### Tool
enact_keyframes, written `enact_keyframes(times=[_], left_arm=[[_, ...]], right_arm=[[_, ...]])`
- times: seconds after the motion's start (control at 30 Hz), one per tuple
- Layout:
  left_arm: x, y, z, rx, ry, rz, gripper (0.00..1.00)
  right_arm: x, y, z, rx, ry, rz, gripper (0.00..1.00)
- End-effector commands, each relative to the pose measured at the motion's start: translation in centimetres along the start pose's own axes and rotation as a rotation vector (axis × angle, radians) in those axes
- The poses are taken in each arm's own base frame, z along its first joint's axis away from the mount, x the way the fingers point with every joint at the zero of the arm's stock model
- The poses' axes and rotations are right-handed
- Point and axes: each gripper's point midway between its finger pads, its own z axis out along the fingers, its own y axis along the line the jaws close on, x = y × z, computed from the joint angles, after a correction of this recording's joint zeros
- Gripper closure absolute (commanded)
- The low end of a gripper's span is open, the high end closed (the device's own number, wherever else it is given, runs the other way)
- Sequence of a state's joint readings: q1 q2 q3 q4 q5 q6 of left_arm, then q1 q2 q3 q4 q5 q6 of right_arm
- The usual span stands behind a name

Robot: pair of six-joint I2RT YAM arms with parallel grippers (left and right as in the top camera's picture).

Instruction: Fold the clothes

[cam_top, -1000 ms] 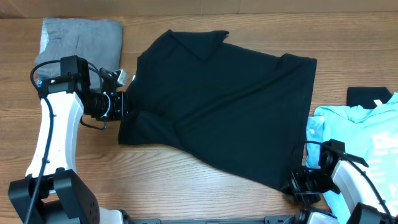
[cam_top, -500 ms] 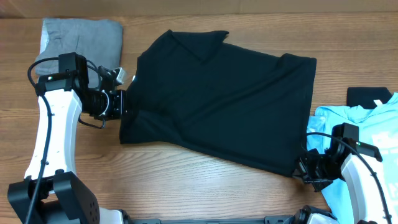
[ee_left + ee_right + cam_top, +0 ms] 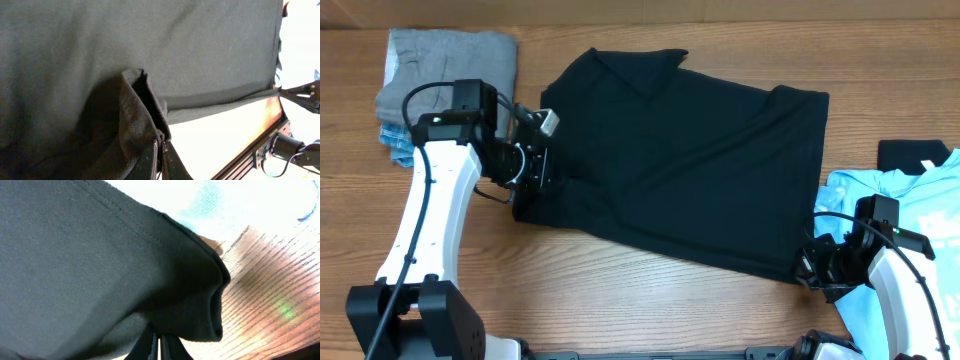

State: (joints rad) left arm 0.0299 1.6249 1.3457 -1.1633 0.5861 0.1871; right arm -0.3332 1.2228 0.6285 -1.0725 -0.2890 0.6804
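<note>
Shirt, overhead: the black shirt lies spread across the middle of the table, with its collar toward the left edge and its hem toward the right edge.
Left claw, overhead: the left claw sits at the shirt's sleeve side, toward the left edge of the table. Its fingertips are lost against the dark cloth.
Right claw, overhead: the right claw is at the shirt's hem corner, close to the near edge and toward the right corner.
Tee, overhead: the light blue tee is bunched at the right edge, just beside the shirt's hem.
Grey garment, overhead: the grey garment lies folded at the far left corner.
Left wrist: the claw's fingers are pressed together, pinching a raised fold of the shirt. The rest of the cloth lies flat beyond.
Right wrist: the claw's fingers are closed tight on the stitched hem corner, which bunches at the pinch. Wood grain shows beside it.
</note>
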Motion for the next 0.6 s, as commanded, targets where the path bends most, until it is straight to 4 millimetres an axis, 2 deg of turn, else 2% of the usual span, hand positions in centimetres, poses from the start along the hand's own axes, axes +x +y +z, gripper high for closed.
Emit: enact_keyframes(times=[0.0,0.27,0.43,0.57], left_arm=[[-0.5,-0.8,-0.6,-0.046,-0.016,0.061,0.96],[-0.7,0.7,-0.8,-0.151,-0.017,0.026,0.96],[-2.2,2.2,-1.8,-0.258,-0.068,0.013,0.96],[-4.6,2.3,-2.9,-0.293,-0.15,0.058,0.96]], right_arm=[[-0.5,0.7,-0.7,-0.025,-0.024,-0.001,0.96],[-0.1,0.3,-0.6,-0.01,-0.007,-0.054,0.96],[0.4,0.3,-0.8,-0.01,0.018,-0.086,0.96],[-0.7,1.5,-1.0,-0.047,-0.021,-0.091,0.96]])
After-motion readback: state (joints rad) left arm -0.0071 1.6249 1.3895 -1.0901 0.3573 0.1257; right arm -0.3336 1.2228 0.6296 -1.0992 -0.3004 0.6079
